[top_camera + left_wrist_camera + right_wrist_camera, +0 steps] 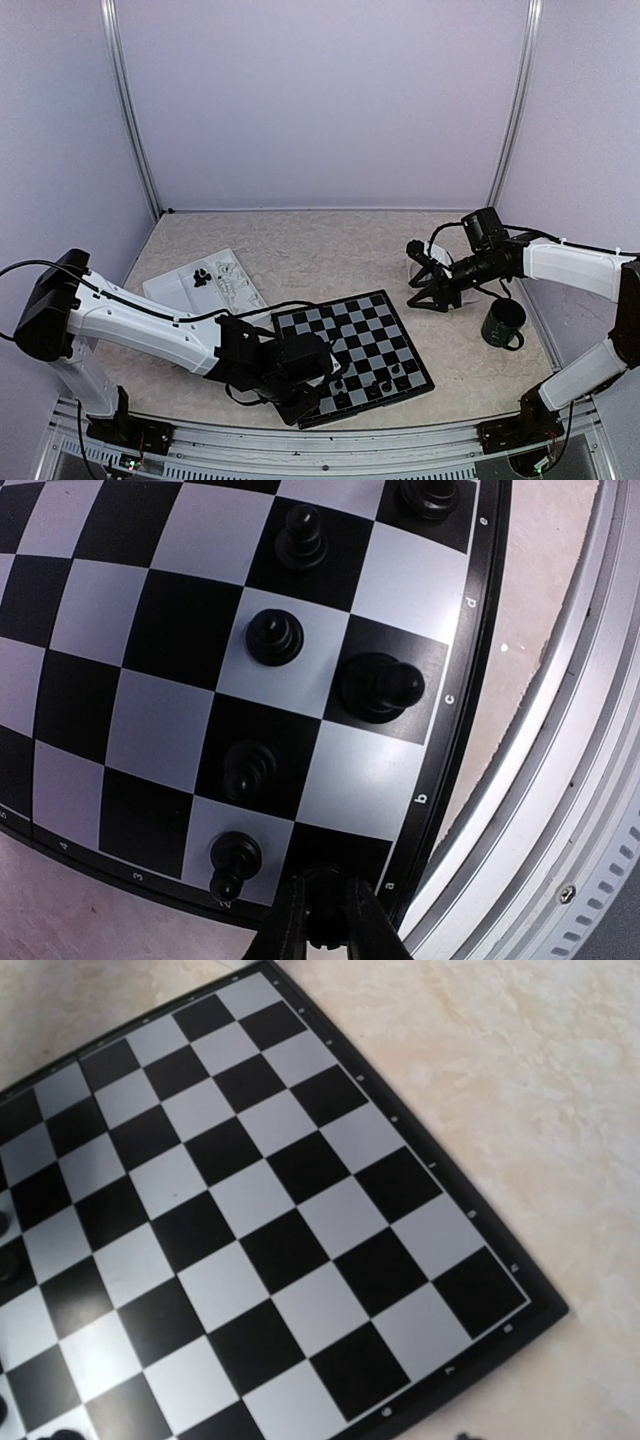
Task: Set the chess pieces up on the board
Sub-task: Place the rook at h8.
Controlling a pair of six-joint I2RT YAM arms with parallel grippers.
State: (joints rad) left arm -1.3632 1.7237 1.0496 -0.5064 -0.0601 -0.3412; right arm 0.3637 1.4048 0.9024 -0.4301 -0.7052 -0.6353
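The board (385,318) lies at the table's near middle, and several black chess pieces (372,378) stand along its near edge. In the left wrist view black pieces (275,638) occupy the two rows nearest the lettered edge of the board (170,630). My left gripper (325,882) is down at the corner square by the "a" mark, opening around a black piece (326,920). My right gripper (425,282) hovers open and holds nothing, beyond the board's far right corner. The right wrist view takes in bare squares of the board (280,1250). No white pieces are visible on the board.
A white compartment tray (182,292) with a few black pieces (203,275) sits left of the board. A dark green mug (503,325) stands at the right. The metal rail (560,810) of the table's near edge runs right beside the board corner.
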